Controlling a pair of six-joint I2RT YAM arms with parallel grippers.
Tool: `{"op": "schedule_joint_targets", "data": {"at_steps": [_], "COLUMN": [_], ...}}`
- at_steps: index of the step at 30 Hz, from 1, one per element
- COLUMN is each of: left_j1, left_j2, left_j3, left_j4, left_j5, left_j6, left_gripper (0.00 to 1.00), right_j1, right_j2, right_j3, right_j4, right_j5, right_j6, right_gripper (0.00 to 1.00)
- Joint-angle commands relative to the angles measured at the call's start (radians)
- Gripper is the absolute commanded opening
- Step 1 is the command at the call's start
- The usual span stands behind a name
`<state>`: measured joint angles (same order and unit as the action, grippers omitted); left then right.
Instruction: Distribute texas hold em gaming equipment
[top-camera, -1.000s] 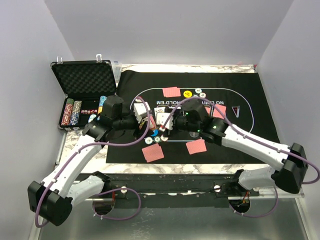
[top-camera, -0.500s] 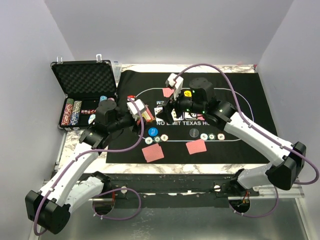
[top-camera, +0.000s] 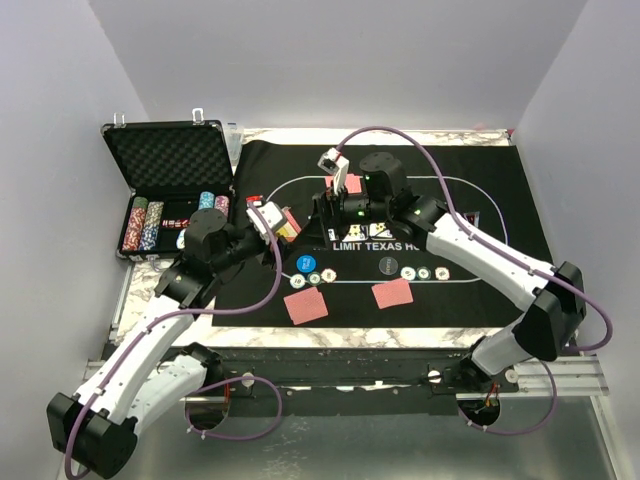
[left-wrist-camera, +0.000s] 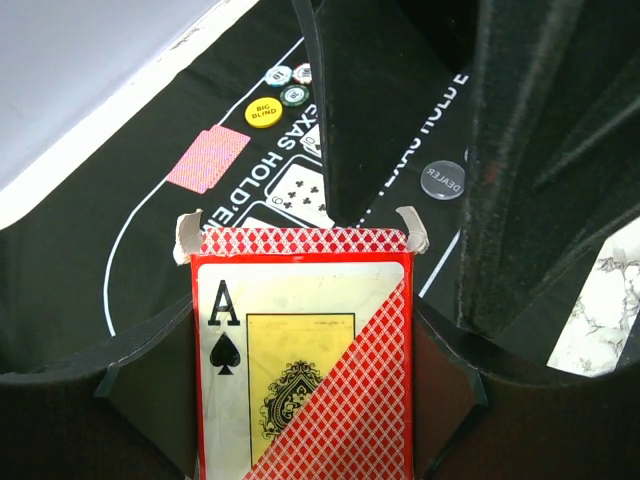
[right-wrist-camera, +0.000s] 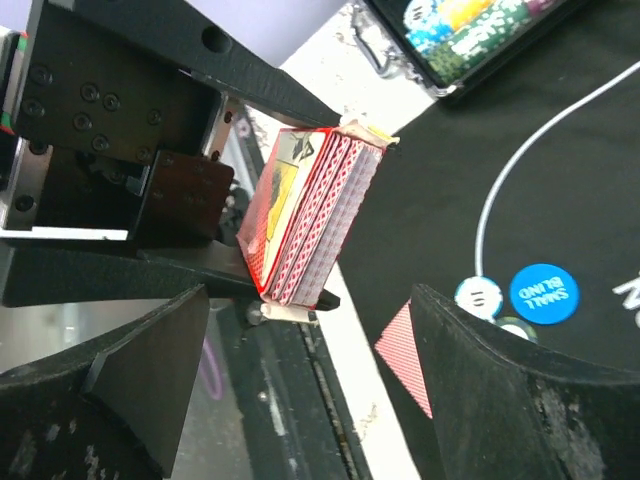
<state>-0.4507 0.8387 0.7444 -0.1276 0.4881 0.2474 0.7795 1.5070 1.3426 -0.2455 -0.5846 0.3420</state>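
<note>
As left gripper (top-camera: 270, 222) clamps one card box (left-wrist-camera: 300, 350), right gripper (top-camera: 322, 208) gapes beside it; I count two face-down cards (top-camera: 305, 306), five chips (top-camera: 424, 273) along near side of mat (top-camera: 500, 200).

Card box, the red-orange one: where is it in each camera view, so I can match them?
Top external: card box left of centre, held in the left claw.
Left wrist: card box bottom centre, ace of spades facing the camera.
Right wrist: card box left of centre, seen edge-on.
Shared landmark: the black felt mat, in all three.
</note>
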Motion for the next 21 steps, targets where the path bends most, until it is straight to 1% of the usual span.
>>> {"op": "schedule_joint_targets", "data": {"at_steps": [1,6,8,9,12,13,14,16,17,19,21], "left_j1": [-0.013,-0.014,-0.014,-0.014,-0.014,-0.014,-0.014,-0.014,-0.014,-0.014,-0.015], "left_j2": [-0.039,-0.036,-0.030,-0.029,-0.023,-0.023,-0.022,-0.020,-0.018,-0.010,0.001], "left_j3": [-0.015,-0.018,-0.016,-0.016,-0.014,-0.014,-0.014,-0.013,-0.010,-0.001,0.012], "left_j4": [0.057,0.056,0.056,0.057,0.057,0.056,0.056,0.050,0.042,0.022,-0.007], "left_j5": [0.007,0.015,0.015,0.015,0.005,0.001,-0.005,-0.020,-0.025,-0.028,-0.028], "left_j6": [0.005,0.006,0.005,0.003,0.001,0.003,0.004,0.009,0.010,0.015,0.023], "left_gripper": [0.00,0.00,0.00,0.00,0.00,0.00,0.00,0.00,0.00,0.01,0.04], "right_j1": [-0.034,-0.043,-0.043,-0.043,-0.043,-0.044,-0.043,-0.044,-0.044,-0.044,-0.044], "right_j2": [0.041,0.070,0.078,0.084,0.100,0.107,0.113,0.123,0.127,0.139,0.146], "right_j3": [0.004,-0.024,-0.038,-0.043,-0.038,-0.037,-0.033,-0.027,-0.024,-0.019,-0.010], "right_j4": [0.129,0.215,0.234,0.235,0.216,0.198,0.180,0.155,0.147,0.144,0.137], "right_j5": [-0.103,-0.171,-0.176,-0.179,-0.172,-0.164,-0.157,-0.160,-0.168,-0.187,-0.199], "right_j6": [0.170,0.262,0.287,0.292,0.261,0.245,0.230,0.211,0.205,0.202,0.190], "right_gripper": [0.83,0.72,0.71,0.67,0.56,0.48,0.44,0.42,0.38,0.28,0.11]}}
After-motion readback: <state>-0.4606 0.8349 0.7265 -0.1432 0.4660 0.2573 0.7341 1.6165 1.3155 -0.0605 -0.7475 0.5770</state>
